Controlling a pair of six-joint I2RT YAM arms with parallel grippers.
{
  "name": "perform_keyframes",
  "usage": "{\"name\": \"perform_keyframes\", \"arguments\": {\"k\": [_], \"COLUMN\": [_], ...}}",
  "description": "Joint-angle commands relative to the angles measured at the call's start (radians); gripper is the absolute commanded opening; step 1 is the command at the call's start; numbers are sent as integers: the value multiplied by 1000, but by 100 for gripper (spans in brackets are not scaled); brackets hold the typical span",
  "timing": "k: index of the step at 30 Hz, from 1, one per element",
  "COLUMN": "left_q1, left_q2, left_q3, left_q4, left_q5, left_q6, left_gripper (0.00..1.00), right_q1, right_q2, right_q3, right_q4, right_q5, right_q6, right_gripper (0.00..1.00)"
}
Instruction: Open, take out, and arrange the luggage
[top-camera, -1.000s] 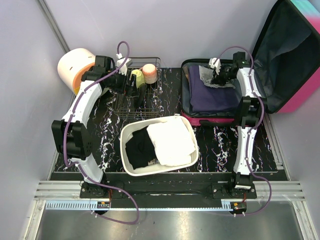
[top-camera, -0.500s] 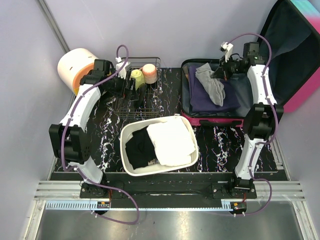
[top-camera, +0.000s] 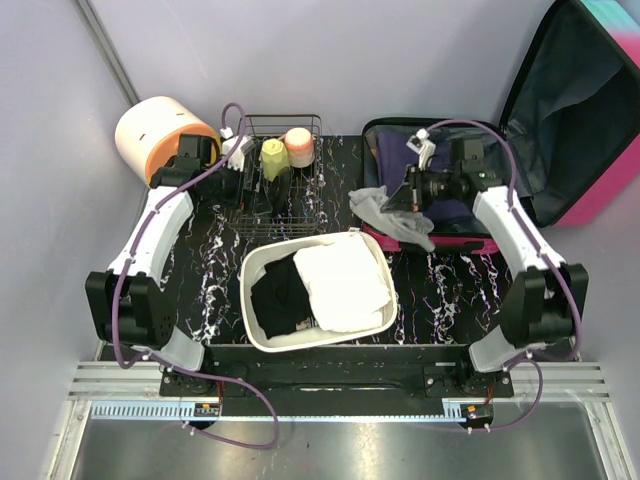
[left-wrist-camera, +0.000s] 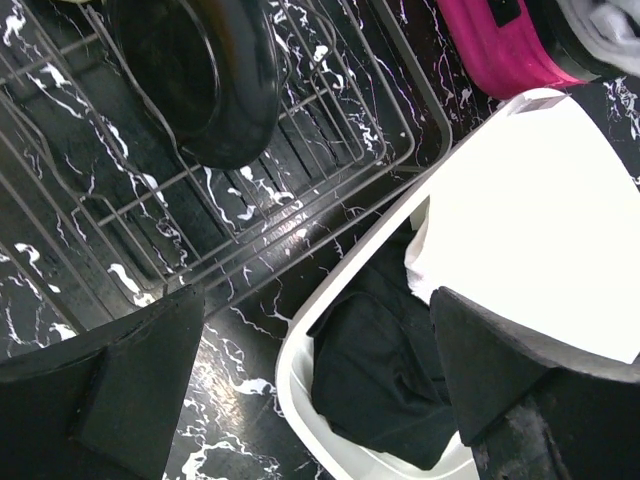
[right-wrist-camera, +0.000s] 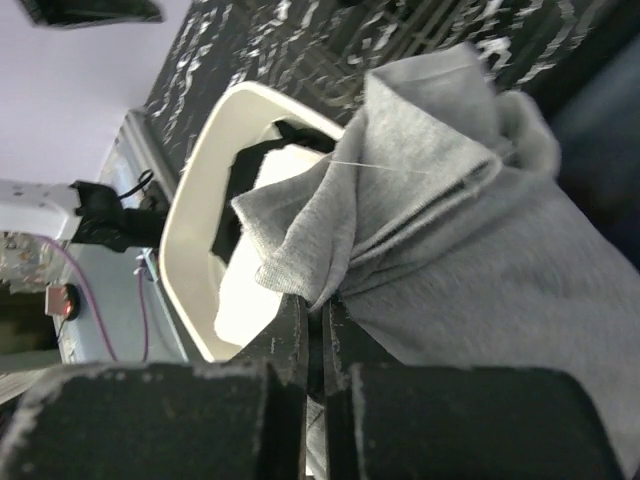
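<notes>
Holding grey cloth (top-camera: 385, 210), clamped tight in my right gripper (top-camera: 405, 193), over the near-left corner of the luggage (top-camera: 580, 110). Luggage: far right, lid up. Basket (top-camera: 250, 275), near centre: black and white pieces (top-camera: 320, 285) already in. Purple piece (top-camera: 393, 155): not yet out. My left gripper (left-wrist-camera: 315, 330): wide open, empty.
</notes>
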Motion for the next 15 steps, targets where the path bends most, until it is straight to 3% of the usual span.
{"name": "perform_keyframes", "arguments": {"k": [1,7,12,15], "left_q1": [12,16,24,28], "left_q2": [-89,-146,-178,-223], "left_q3": [-51,-112,-144,-184], "left_q4": [45,56,45,54], "left_q5": [-8,-21,-57,-71], "left_q6": [-36,-52,-91,-91], "left_gripper": [99,99,99,99], "right_q1": [81,271,430,509], "right_q2": [-170,-219,-136,-107], "right_q3": [-133,-263,-234,-230], "right_q4": [217,423,492,496], "right_q5": [12,107,190,207], "right_q6": [244,414,499,467], "right_gripper": [0,0,0,0]}}
